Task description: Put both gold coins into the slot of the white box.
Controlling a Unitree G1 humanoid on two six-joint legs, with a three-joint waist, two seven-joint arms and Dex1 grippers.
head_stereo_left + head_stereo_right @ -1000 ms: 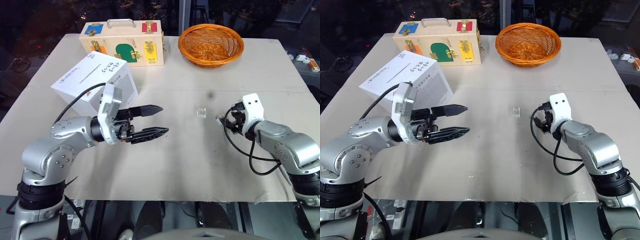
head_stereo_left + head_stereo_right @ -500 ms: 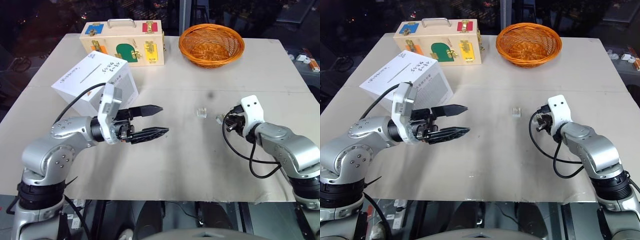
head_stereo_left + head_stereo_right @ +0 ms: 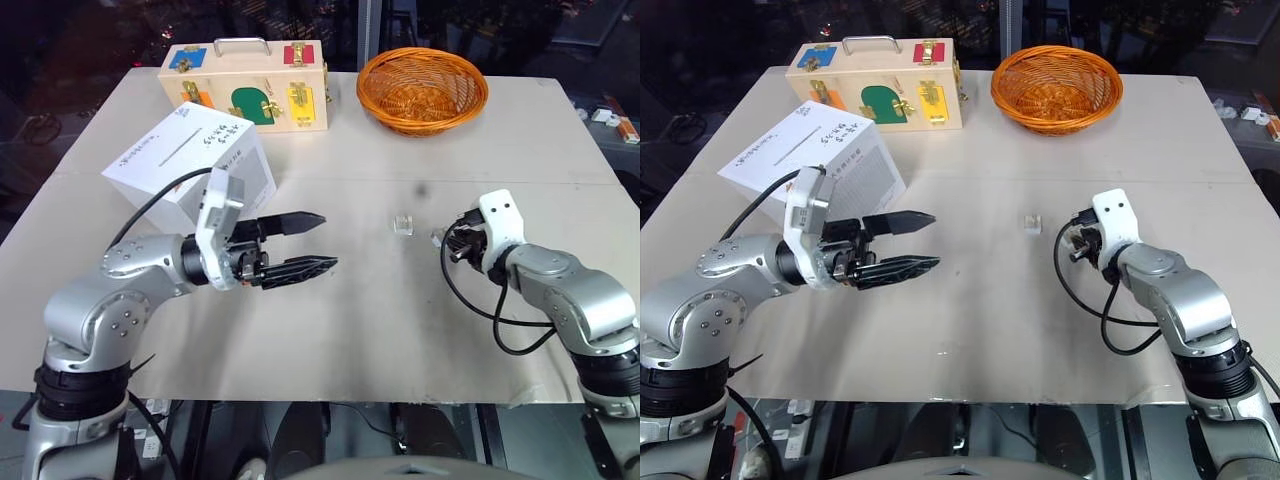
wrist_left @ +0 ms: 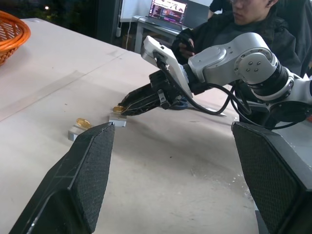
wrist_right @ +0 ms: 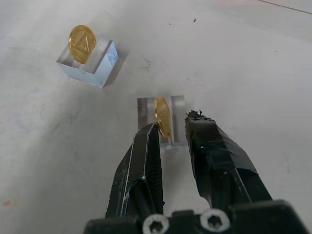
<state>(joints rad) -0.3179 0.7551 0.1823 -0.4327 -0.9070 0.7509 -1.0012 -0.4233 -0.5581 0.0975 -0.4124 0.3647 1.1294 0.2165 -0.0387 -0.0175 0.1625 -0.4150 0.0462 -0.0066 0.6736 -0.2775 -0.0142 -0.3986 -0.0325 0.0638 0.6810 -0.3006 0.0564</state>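
Two fingertips of the right gripper (image 5: pixel 171 127) stand narrowly apart, one each side of the nearer gold coin (image 5: pixel 163 116), which sits on edge in a clear block (image 5: pixel 161 108). Gap nearly closed; whether the pads touch the coin yet, cannot tell. Not lifted. The second gold coin (image 5: pixel 82 44) stands upright on another clear block (image 5: pixel 90 62), near and clear of the fingers. Left gripper (image 3: pixel 308 241) hovers wide open and empty above the table (image 3: pixel 380 330), pointing toward the right arm. White box (image 3: pixel 190 165) lies behind it, tilted, slot (image 3: pixel 176 149) on its upper face. Judgement: pinch flat on the coin's two faces, centred, low enough not to slip, then draw straight up out of the block so the block stays down.
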